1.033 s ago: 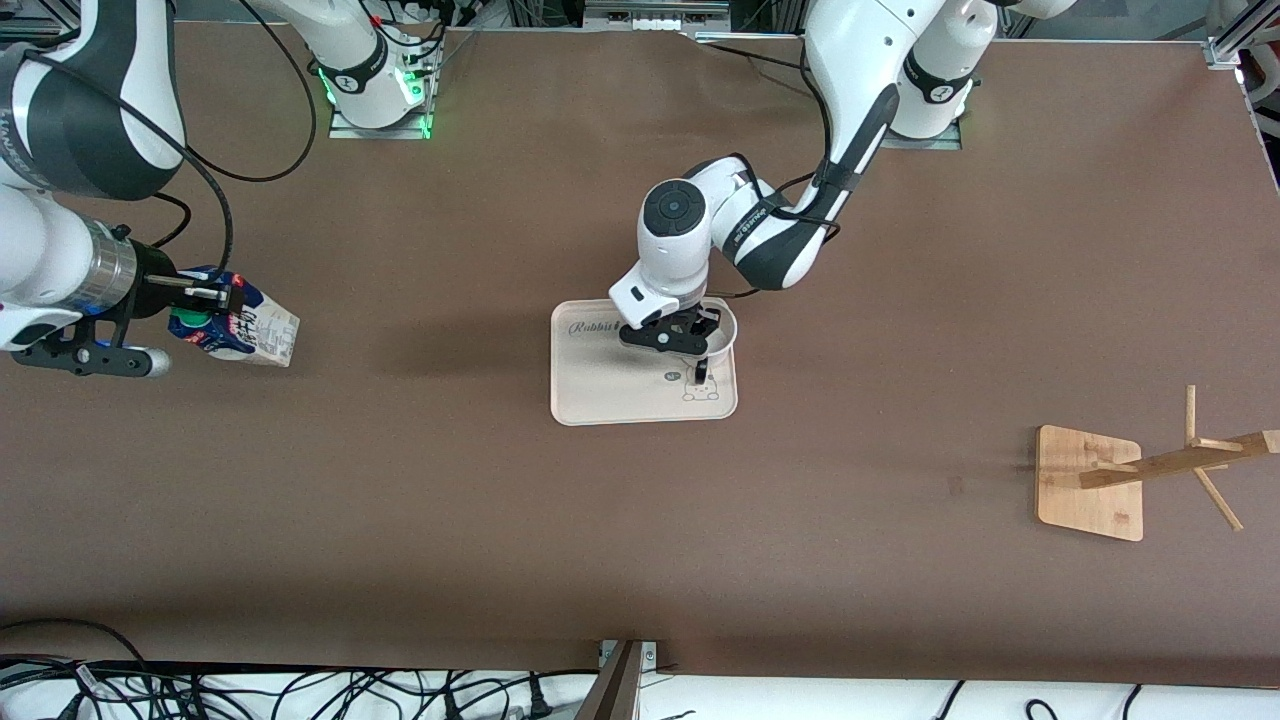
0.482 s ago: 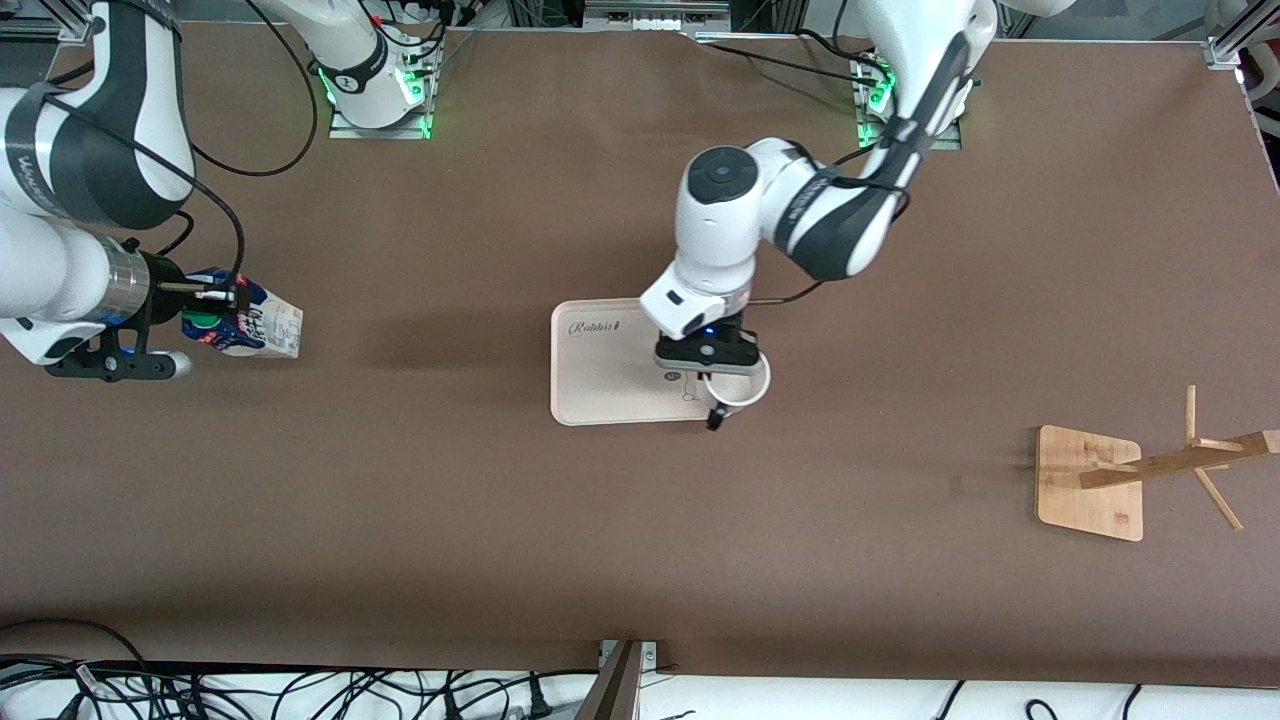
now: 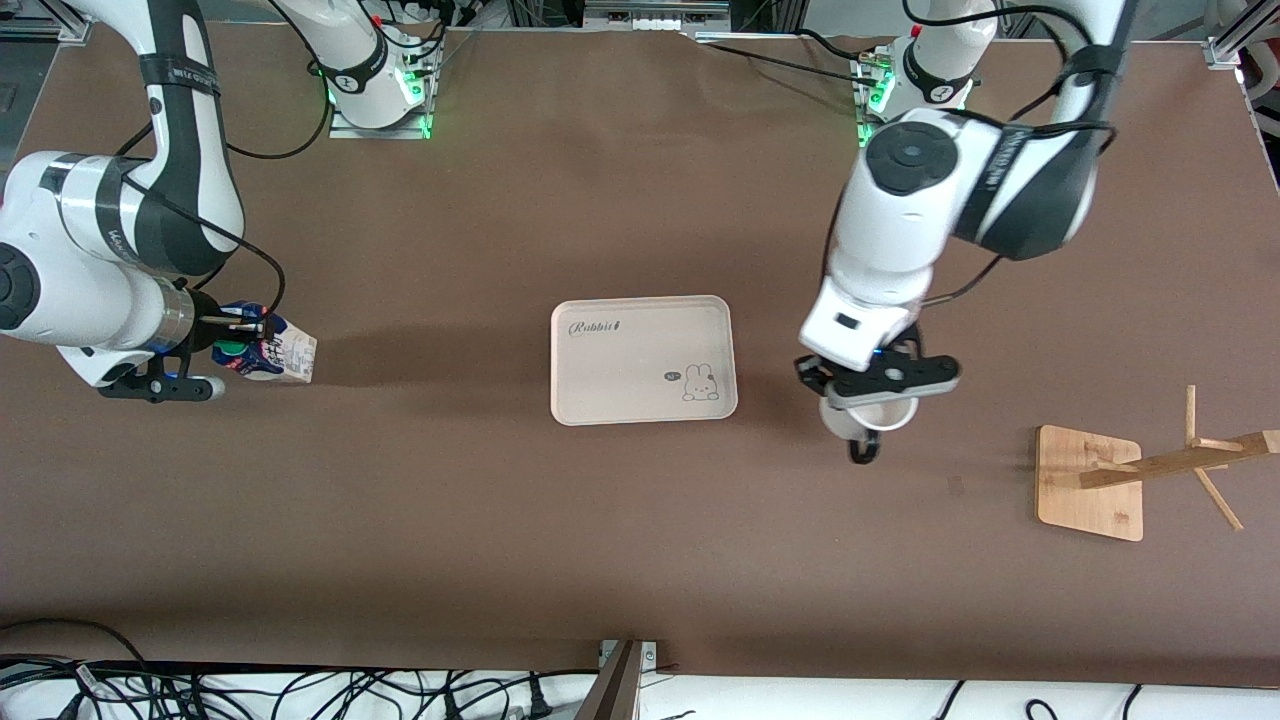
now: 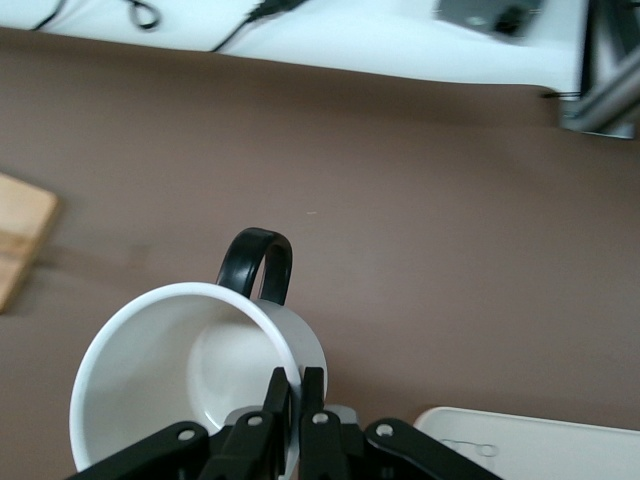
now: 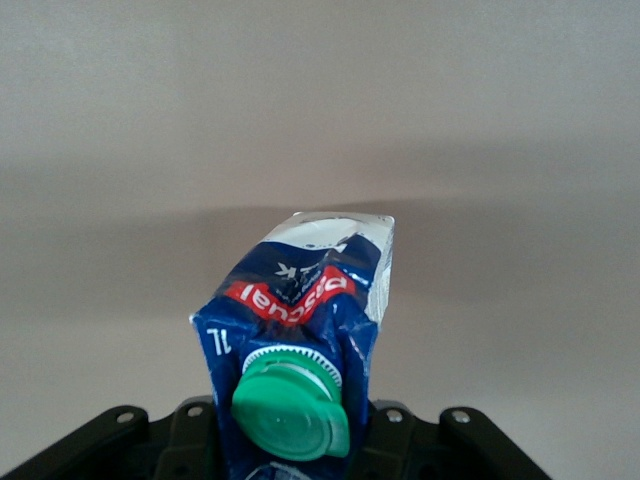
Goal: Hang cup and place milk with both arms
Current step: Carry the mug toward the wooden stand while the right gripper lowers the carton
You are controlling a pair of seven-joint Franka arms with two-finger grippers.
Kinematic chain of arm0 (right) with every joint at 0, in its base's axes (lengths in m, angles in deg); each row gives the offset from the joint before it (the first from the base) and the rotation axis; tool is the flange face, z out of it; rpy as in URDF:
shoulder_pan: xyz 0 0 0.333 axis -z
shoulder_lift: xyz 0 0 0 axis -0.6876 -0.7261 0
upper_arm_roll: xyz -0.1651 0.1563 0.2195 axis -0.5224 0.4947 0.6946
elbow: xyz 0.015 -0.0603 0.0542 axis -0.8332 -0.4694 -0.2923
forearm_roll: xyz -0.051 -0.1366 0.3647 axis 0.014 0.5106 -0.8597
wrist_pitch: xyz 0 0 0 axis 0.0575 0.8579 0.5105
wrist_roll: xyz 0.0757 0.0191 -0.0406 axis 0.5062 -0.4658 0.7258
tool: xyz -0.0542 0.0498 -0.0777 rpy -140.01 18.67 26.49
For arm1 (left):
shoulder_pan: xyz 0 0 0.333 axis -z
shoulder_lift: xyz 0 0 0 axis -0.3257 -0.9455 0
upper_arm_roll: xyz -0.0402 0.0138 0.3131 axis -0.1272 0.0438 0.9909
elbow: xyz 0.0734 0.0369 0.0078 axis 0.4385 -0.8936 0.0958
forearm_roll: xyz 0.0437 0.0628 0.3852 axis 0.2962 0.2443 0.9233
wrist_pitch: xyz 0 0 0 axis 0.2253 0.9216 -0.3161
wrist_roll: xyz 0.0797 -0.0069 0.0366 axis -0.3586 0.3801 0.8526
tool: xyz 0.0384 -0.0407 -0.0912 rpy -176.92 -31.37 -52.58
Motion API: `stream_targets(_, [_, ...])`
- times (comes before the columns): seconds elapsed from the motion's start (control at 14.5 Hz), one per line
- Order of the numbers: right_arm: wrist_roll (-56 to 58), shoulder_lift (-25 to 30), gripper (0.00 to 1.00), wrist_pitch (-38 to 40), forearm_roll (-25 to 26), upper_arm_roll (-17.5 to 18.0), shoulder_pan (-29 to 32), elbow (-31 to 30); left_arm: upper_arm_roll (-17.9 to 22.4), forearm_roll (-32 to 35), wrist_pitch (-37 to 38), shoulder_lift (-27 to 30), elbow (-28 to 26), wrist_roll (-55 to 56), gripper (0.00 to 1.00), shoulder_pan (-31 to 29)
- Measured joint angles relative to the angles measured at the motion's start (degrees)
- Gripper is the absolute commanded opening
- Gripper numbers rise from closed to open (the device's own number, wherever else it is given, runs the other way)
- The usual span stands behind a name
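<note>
1. A wooden rack [image 3: 1095, 483] is seen nearest the front camera, at the left arm's end of the table.
2. The cup [image 3: 868, 418] is pinched by its rim in the closed left gripper [image 3: 872, 392], over bare table between rack and tray [image 3: 642, 360].
3. The milk [image 3: 270, 352] is clamped at its top by the right gripper [image 3: 245, 332], at the right arm's end; it is lifted off the table.

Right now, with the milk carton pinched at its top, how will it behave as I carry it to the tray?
The milk carton is creased where the right gripper pinches its top, so the card probably gives under squeeze. It hangs tilted from that grip and may swing. Its glossy sides could slip; being tall and narrow, it may tip when set on the tray.
</note>
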Motion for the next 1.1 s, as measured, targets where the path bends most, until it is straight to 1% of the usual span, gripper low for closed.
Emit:
stream_targets(0.34, [0.0, 0.2, 0.33, -5.8, -0.1, 0.1, -0.1, -3.1, 0.0, -2.7, 18.2, 4.5, 0.5, -1.6, 0.0, -7.3])
stream_targets(0.55, [0.0, 0.2, 0.33, -9.9, -0.1, 0.3, -0.2, -6.0, -0.1, -3.4, 21.6, 7.2, 0.5, -5.8, 0.0, -10.5])
stream_targets(0.76, [0.0, 0.2, 0.33, -12.0, -0.1, 0.4, -0.5, -7.6, 0.0, -4.6, 21.7, 8.7, 0.6, -15.1, 0.0, -14.8])
stream_targets(0.83, [0.0, 0.2, 0.39, -12.3, -0.2, 0.5, -0.7, -7.7, 0.0, -5.4, 21.7, 8.8, 0.9, -18.4, 0.0, -16.5])
stream_targets(0.89, [-0.1, 0.2, 0.67, -12.4, -0.4, 0.7, -1.1, -7.7, 0.0, -5.9, 21.7, 8.8, 1.4, -21.5, 0.0, -18.0])
stream_targets(0.96, [-0.4, 0.2, 1.0, -12.6, -0.5, 1.0, -1.6, -7.7, 0.1, -6.2, 21.6, 8.8, 1.9, -24.1, 0.0, -19.3])
stream_targets(1.1, [-0.6, 0.2, 1.0, -12.8, -0.6, 1.2, -2.0, -7.7, 0.1, -6.5, 21.5, 8.2, 3.8, -27.5, 0.0, -20.6])
